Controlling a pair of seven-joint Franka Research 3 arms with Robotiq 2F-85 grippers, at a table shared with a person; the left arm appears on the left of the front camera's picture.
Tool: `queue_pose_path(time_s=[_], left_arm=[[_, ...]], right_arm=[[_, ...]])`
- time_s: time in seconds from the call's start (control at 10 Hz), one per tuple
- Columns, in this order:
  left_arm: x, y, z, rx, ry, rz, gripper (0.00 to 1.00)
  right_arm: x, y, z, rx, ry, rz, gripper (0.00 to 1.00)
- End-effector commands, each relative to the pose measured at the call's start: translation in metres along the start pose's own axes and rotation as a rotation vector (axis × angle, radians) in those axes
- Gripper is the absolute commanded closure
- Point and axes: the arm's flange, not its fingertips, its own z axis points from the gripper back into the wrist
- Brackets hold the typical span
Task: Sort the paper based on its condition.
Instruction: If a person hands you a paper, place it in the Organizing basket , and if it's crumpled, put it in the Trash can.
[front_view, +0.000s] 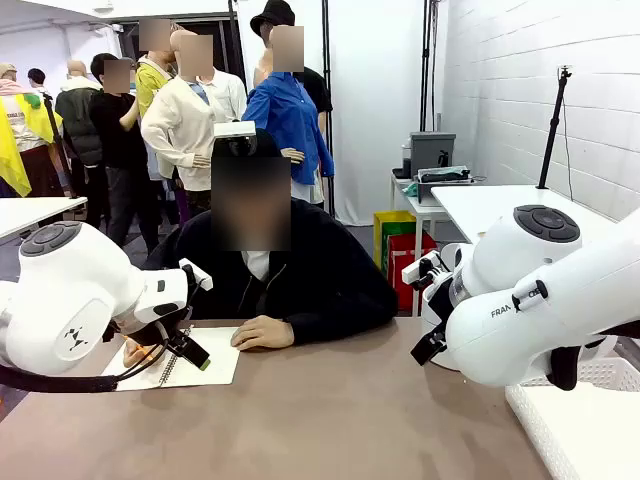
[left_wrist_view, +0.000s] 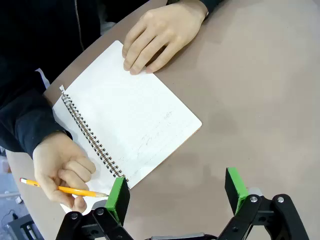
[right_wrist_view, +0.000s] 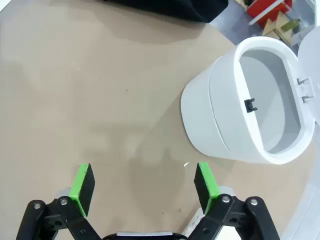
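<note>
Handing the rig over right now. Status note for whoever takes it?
Left gripper: open, empty, hovering over the table beside the open spiral notebook.
Right gripper: open, empty, over bare table next to the white bin, whose lid is up.
Person: flat hand on the notebook page; pencil hand at the spiral edge, holding a yellow pencil.
Done: nothing sorted; what shows of the bin's inside is empty.
Left: the whole sort. Probably wait for the person.

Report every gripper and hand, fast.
Left gripper: open, empty.
Right gripper: open, empty.
Person's right hand: holding a pencil.
Person's left hand: flat on the notebook.
</note>
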Motion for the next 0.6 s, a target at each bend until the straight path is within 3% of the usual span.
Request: queue_pose_path(time_s=[0.0, 0.5], left_arm=[[0.0, 0.0, 0.0, 0.0, 0.0, 0.0, 0.0], [0.0, 0.0, 0.0, 0.0, 0.0, 0.0, 0.0]], right_arm=[[0.0, 0.0, 0.0, 0.0, 0.0, 0.0, 0.0], [0.0, 0.0, 0.0, 0.0, 0.0, 0.0, 0.0]])
